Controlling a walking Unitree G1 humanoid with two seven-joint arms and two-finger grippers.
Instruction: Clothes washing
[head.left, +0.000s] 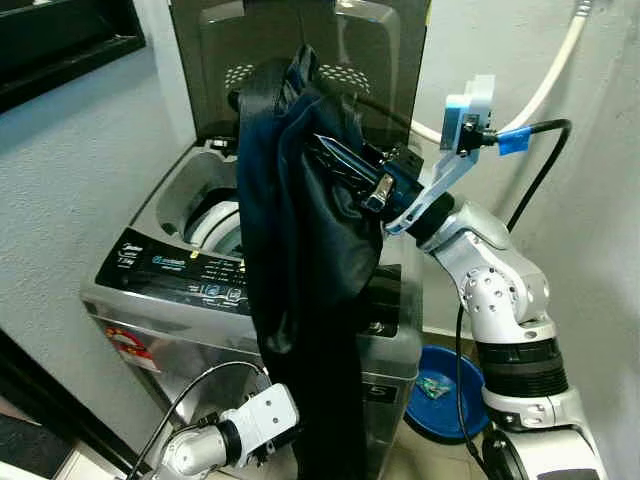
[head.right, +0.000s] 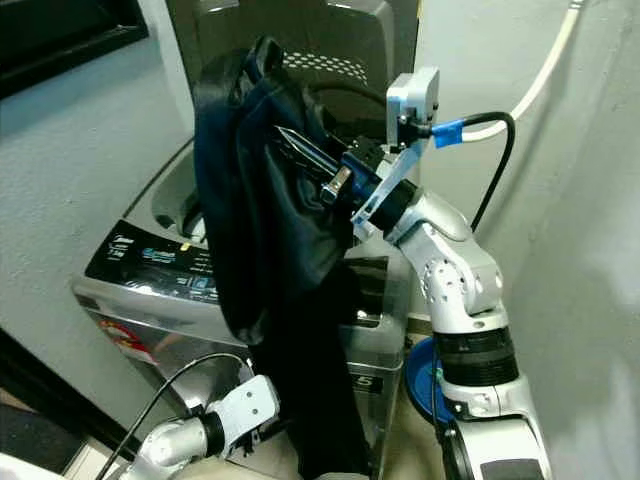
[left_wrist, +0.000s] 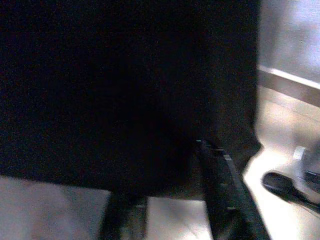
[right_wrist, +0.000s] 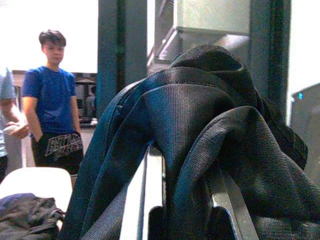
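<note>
Left eye view puts the dark garment (head.left: 300, 250) right in the middle of your frame. It hangs long, from near the top of the frame almost to the bottom edge. Your right end effector (head.left: 345, 165) is up at the middle of the frame, and its two black fingers are closed on the cloth near the top of the bundle. The cloth drapes over them in folds. You can see the same in the right wrist view, where the cloth (right_wrist: 200, 140) is bunched over the fingers (right_wrist: 227, 200).

Behind the cloth stands the washing machine (head.left: 180, 290), at the left and middle of the frame. Its lid (head.left: 370, 50) is up, and the drum opening (head.left: 215, 215) shows at the left of the cloth. The cloth hangs in front of the machine, not in the drum.

Your left end effector is low, at the bottom left of the frame, and you cannot tell if it is open or closed. A blue basin (head.left: 440, 390) sits on the floor at the lower right. A person in a blue shirt (right_wrist: 50, 100) stands at the left of the right wrist view.
</note>
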